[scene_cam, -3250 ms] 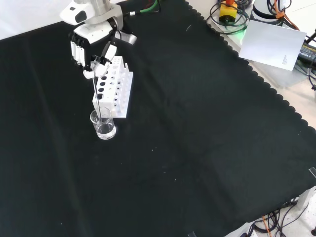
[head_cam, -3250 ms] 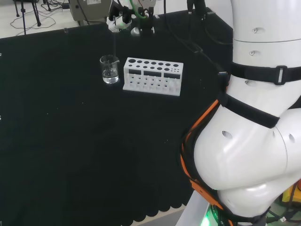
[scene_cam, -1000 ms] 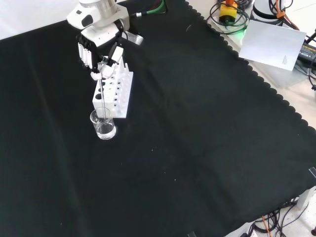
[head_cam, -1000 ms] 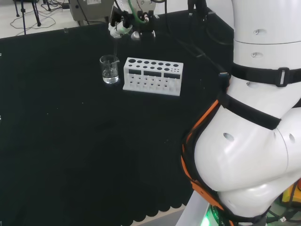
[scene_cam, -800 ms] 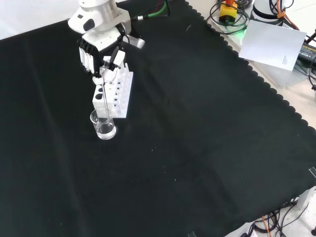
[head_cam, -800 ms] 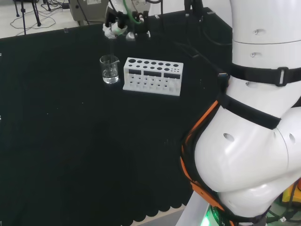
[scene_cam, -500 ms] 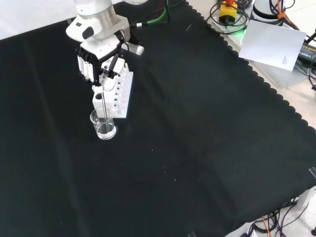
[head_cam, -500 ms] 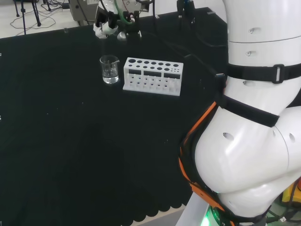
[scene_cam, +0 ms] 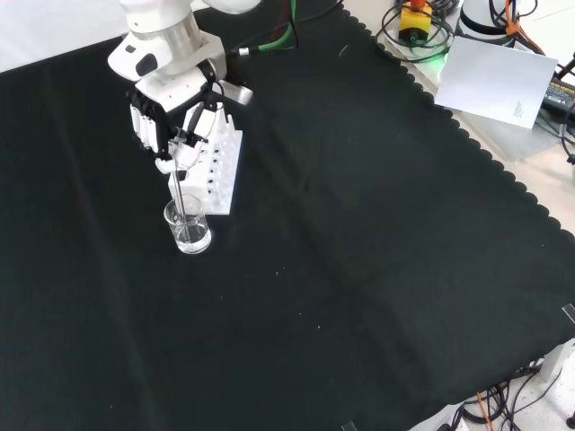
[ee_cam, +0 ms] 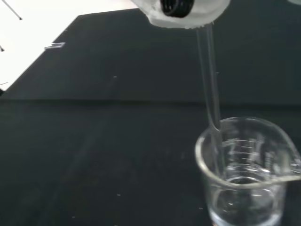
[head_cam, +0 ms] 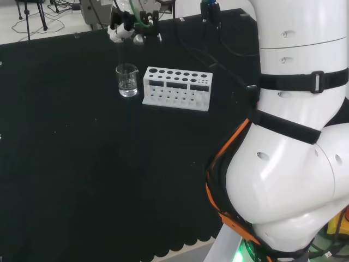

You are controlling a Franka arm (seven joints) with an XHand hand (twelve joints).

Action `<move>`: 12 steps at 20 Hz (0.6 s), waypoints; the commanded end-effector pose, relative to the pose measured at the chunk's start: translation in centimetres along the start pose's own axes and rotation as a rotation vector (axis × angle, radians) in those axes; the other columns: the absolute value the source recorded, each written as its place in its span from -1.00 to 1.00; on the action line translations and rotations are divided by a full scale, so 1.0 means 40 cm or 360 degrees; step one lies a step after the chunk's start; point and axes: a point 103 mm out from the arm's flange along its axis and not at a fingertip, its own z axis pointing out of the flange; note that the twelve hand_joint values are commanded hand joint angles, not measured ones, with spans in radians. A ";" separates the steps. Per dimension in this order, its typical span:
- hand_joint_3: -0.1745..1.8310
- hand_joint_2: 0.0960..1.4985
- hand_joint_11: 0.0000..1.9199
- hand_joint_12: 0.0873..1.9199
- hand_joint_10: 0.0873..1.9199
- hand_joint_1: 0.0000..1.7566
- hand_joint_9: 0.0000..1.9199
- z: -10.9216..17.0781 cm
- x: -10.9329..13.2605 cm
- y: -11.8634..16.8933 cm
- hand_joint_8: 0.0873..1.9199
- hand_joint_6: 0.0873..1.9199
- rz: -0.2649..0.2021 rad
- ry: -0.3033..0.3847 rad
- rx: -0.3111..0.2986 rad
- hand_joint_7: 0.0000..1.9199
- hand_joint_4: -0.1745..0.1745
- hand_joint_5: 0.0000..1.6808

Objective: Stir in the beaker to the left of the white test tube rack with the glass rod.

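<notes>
Stirring step in hand: hand (scene_cam: 166,121) pinches rod (scene_cam: 178,196), its lower end seemingly in beaker (scene_cam: 189,228) just beside rack (scene_cam: 214,162). Next: circle the rod without striking glass.

In the front view the hand (scene_cam: 166,121) hangs at about eleven o'clock, palm turned down, its fingers (scene_cam: 142,121) curled with the thumb pinched against them. In the head view the hand (head_cam: 126,28) sits near twelve o'clock, with the arm's white links (head_cam: 294,164) at three o'clock.
</notes>
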 end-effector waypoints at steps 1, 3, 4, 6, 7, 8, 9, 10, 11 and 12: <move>-0.82 0.35 0.31 -0.27 -0.45 0.48 0.82 -0.044 -0.104 -0.074 0.06 -0.96 0.0224 0.0368 0.0054 0.19 -1.00 0.53; -0.82 0.35 0.31 -0.27 -0.45 0.48 0.82 -0.048 -0.128 -0.096 0.06 -0.96 0.0176 0.0176 -0.0003 0.19 -1.00 0.53; -0.82 0.35 0.31 -0.27 -0.45 0.48 0.82 -0.048 -0.129 -0.105 0.06 -0.96 0.0162 0.0133 -0.0014 0.19 -1.00 0.53; -0.82 0.35 0.31 -0.27 -0.45 0.48 0.82 -0.044 -0.109 -0.116 0.06 -0.96 0.0143 0.0077 -0.0018 0.19 -1.00 0.53; -0.82 0.35 0.31 -0.27 -0.45 0.48 0.82 -0.040 -0.088 -0.118 0.06 -0.96 0.0128 0.0053 -0.0016 0.19 -1.00 0.53; -0.82 0.35 0.31 -0.27 -0.45 0.48 0.82 -0.034 -0.066 -0.116 0.06 -0.96 0.0109 0.0036 -0.0013 0.19 -1.00 0.53; -0.82 0.35 0.31 -0.27 -0.45 0.48 0.82 -0.028 -0.042 -0.111 0.06 -0.96 0.0088 0.0020 -0.0010 0.19 -1.00 0.53; -0.82 0.35 0.31 -0.27 -0.44 0.48 0.82 -0.023 -0.020 -0.104 0.06 -0.96 0.0062 0.0013 -0.0006 0.19 -1.00 0.53; -0.82 0.35 0.31 -0.27 -0.44 0.48 0.82 -0.017 0.002 -0.094 0.06 -0.96 0.0035 0.0009 -0.0002 0.19 -1.00 0.53; -0.82 0.35 0.31 -0.27 -0.44 0.48 0.82 -0.012 0.021 -0.084 0.06 -0.96 0.0009 0.0006 0.0001 0.19 -1.00 0.53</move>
